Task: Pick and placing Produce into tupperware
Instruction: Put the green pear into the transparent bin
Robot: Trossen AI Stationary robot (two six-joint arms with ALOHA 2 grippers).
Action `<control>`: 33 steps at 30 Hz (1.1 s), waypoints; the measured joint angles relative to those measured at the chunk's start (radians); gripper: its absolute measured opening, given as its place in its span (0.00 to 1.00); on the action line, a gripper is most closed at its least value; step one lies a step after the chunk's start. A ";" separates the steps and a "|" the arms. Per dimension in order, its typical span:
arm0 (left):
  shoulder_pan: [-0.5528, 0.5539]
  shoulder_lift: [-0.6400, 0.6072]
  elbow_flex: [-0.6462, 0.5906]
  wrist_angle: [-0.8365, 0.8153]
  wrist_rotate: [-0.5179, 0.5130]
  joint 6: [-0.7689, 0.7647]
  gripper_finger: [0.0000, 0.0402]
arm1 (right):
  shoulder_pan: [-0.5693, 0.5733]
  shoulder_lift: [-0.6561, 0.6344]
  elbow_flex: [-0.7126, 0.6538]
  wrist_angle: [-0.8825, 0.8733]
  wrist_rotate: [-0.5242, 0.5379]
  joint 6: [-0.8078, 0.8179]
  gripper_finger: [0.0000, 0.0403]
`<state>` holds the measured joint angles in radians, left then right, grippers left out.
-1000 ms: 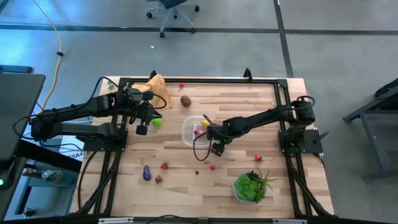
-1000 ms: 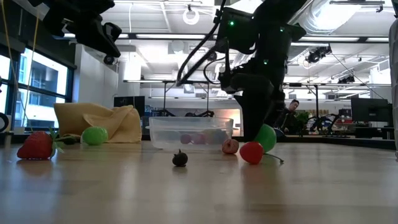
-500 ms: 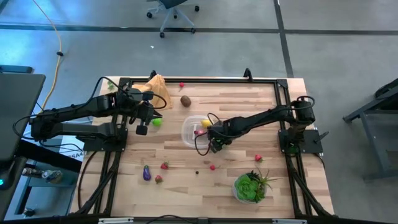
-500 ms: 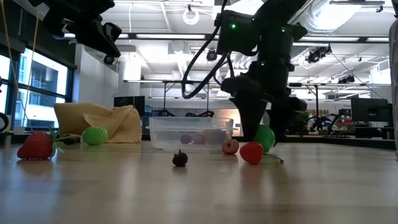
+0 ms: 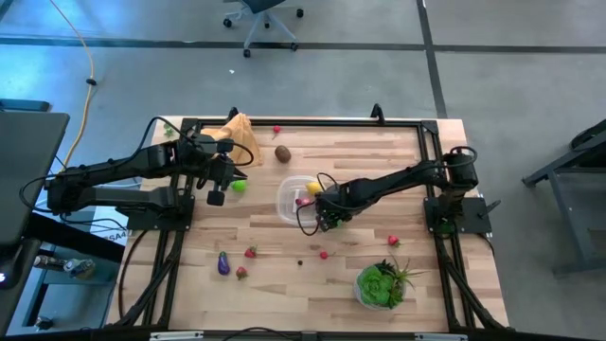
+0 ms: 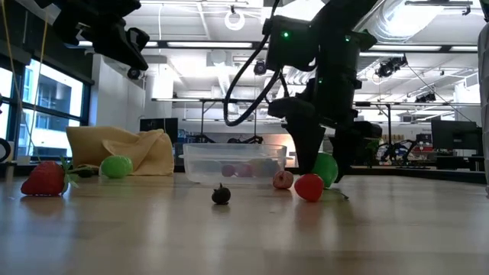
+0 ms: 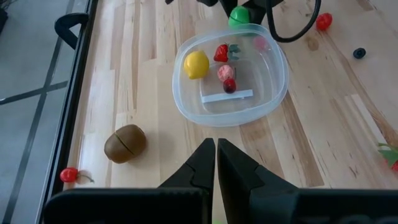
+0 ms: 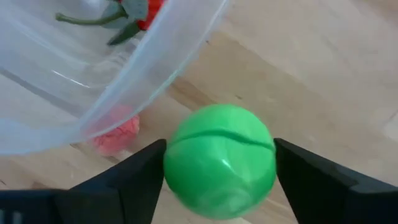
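Observation:
The clear round tupperware (image 5: 295,199) (image 7: 230,78) holds a yellow lemon (image 7: 196,65), a strawberry (image 7: 222,53) and two small red berries. My right gripper (image 8: 219,163) (image 5: 327,218) is down at the tupperware's right side, closing on a green lime (image 8: 219,160) (image 6: 328,169). A pink berry (image 8: 118,134) lies next to the tupperware wall. My left gripper (image 7: 216,163) (image 5: 216,196) hangs high over the table's left, shut and holding nothing, near a second lime (image 5: 239,187). A kiwi (image 5: 283,153), an eggplant (image 5: 223,264) and strawberries (image 5: 251,252) lie scattered. My right gripper straddles the green lime across its widest part (image 8: 177,163), one finger (image 8: 140,171) on each side. The fingers come from above, pointing down. The lime sits low at the table surface just outside the tupperware wall; whether it rests on the wood I cannot tell.
A leafy green plant (image 5: 382,284) stands at the near right. An orange-tan cloth (image 5: 239,137) lies at the far left. A red berry (image 6: 309,187), a dark berry (image 6: 221,195) and another strawberry (image 5: 393,241) lie near the right gripper. A black frame (image 5: 303,121) rims the table.
My right gripper has shifted slightly toward the tupperware and turned about, and its two fingers now stand on either side of the green lime. The lime has stayed where it was.

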<state>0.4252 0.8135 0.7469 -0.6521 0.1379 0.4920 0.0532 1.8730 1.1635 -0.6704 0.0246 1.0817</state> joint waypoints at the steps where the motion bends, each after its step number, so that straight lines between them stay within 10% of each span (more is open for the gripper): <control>1: 0.000 0.000 0.000 0.000 0.000 0.000 0.02 | 0.000 0.008 0.000 0.008 -0.009 0.008 0.66; 33: 0.000 0.000 0.000 0.000 0.000 0.000 0.02 | 0.006 -0.046 -0.002 0.015 0.053 -0.093 0.54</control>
<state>0.4252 0.8139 0.7470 -0.6521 0.1379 0.4919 0.0597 1.8274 1.1618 -0.6550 0.0779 0.9885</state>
